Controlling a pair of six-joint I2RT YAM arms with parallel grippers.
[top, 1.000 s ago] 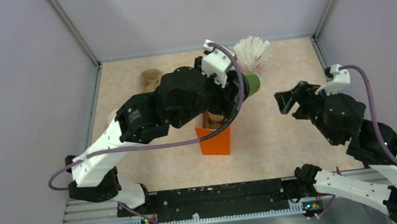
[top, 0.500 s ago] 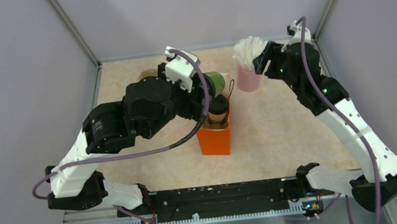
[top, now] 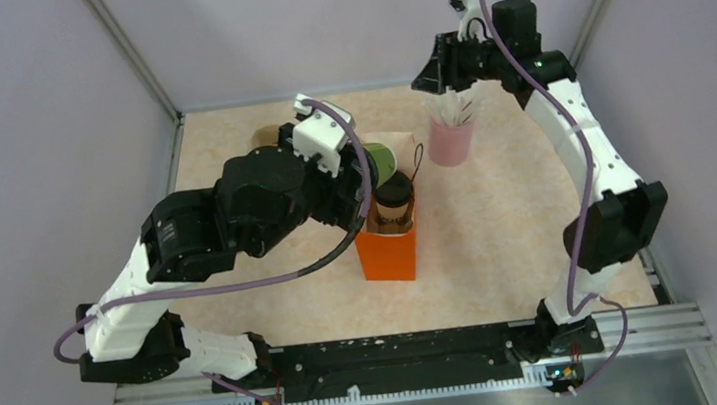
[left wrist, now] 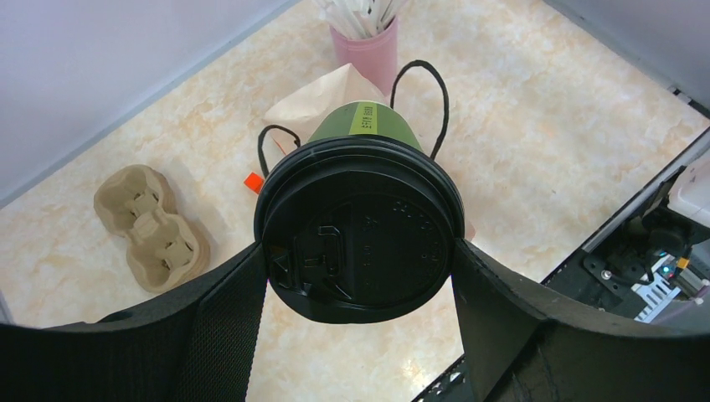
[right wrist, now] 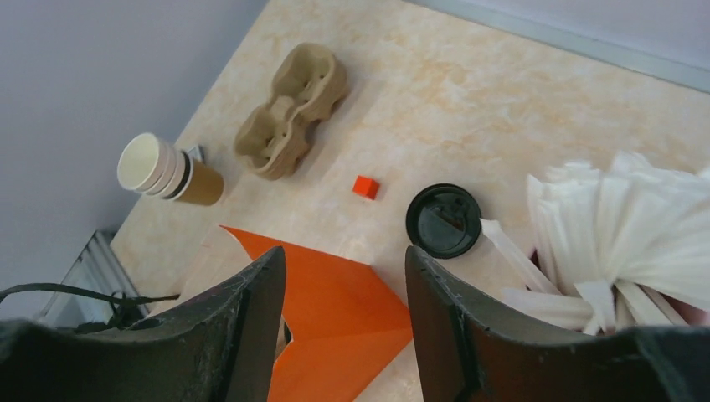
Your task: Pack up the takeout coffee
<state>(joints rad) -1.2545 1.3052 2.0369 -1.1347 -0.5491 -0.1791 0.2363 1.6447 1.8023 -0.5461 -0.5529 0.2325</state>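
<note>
Two claws, one job in hand: the left claw (left wrist: 358, 260) is closed to the width of the takeout coffee (left wrist: 360, 222) and grips it in the air, close by the orange bag (top: 387, 255) — the carrying step, I judge. Next the coffee needs righting and lowering into the bag's mouth. The right claw (right wrist: 343, 255) gapes empty above the desk (right wrist: 502, 100). Another lidded cup (top: 394, 199) stands inside the bag or behind it — I cannot tell which.

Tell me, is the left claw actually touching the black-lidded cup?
Touching. The left wrist view shows the left gripper with its fingers pressed against both sides of the black-lidded cup.
</note>
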